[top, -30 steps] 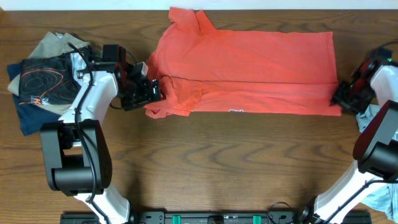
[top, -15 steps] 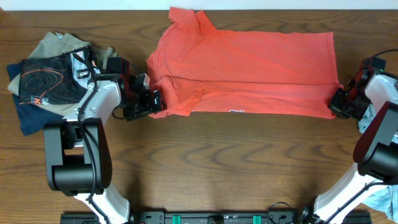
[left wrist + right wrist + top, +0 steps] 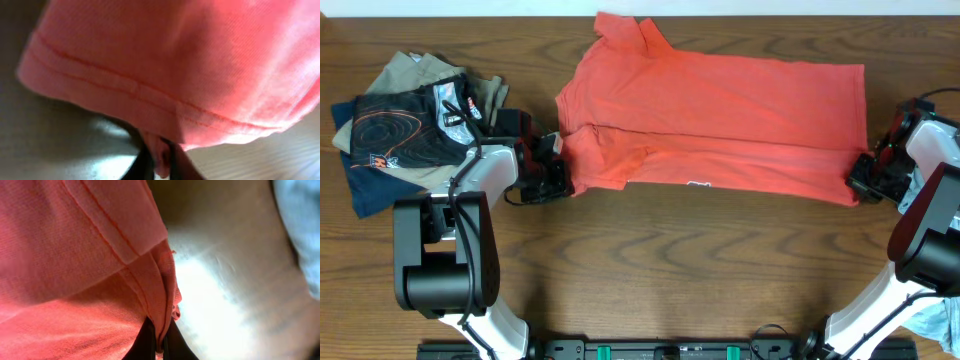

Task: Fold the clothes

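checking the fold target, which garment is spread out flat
The coral-red T-shirt, spread across the middle; the dark and khaki clothes sit stacked at left.

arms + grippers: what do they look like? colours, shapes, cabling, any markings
Both look alike. The left arm and right arm have glossy white link shells and black cylindrical joint housings. The left gripper and right gripper are black and boxy. In the wrist views the jaws are thin and dark. A black cable runs along the left arm. No legible markings.
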Controlling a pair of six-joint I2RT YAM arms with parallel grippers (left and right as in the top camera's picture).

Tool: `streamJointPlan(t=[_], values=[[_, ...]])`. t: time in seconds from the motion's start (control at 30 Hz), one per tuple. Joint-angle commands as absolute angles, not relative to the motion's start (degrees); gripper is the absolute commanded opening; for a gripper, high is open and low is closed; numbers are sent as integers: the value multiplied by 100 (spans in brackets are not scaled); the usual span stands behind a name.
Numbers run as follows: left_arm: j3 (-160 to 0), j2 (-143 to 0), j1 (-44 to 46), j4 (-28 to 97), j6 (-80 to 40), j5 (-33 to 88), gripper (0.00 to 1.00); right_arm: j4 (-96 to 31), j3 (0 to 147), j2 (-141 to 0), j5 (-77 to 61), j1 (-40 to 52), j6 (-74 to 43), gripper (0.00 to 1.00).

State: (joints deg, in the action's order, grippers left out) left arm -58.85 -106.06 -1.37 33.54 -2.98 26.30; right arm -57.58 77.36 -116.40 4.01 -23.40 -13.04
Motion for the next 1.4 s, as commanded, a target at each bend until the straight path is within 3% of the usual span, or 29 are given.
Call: streamJointPlan(t=[0.0,0.23,0.4,0.47,0.57,0.63,0.77,0.83,0.93,1.03,1.23,1.37], values=[[-5756,-10715,-121,3778,-272,1697,6,-5931,7583,-11778,1050,-2309,-1326,1],[-5756,-10536,-373,5085,-917,283,6,-6377,7583,-11778,1406,-2436,-1326,1],[-5758,-10101,-615,5310,-1037,388,7,-6514,7583,-11778,1326,-2512,-1321,1],[-5760,-9911,-615,5358,-1035,679,11,-6569,7583,-11778,1170,-2510,-1308,1],[-5760,-9640,-574,5465,-1039,1210,29,-6628,7583,-11778,930,-2510,-1262,2],[-5760,-9483,-565,5570,-1037,1406,32,-6674,7585,-11775,895,-2512,-1262,6],[-5760,-9094,-565,5822,-1037,1474,34,-6818,7629,-11758,897,-2512,-1262,25],[-5760,-8890,-565,5846,-1004,1747,34,-6851,7688,-11703,895,-2512,-1264,26],[-5760,-8696,-552,5752,-945,2259,45,-6858,7789,-11559,880,-2512,-1306,27],[-5758,-8705,-412,5666,-768,2338,48,-6855,7898,-11397,845,-2512,-1328,28],[-5739,-8729,285,5454,-720,2340,62,-6851,8053,-11142,722,-2512,-1323,42],[-5710,-8838,714,5341,-1229,2331,63,-6842,8058,-11067,703,-2512,-1321,43]])
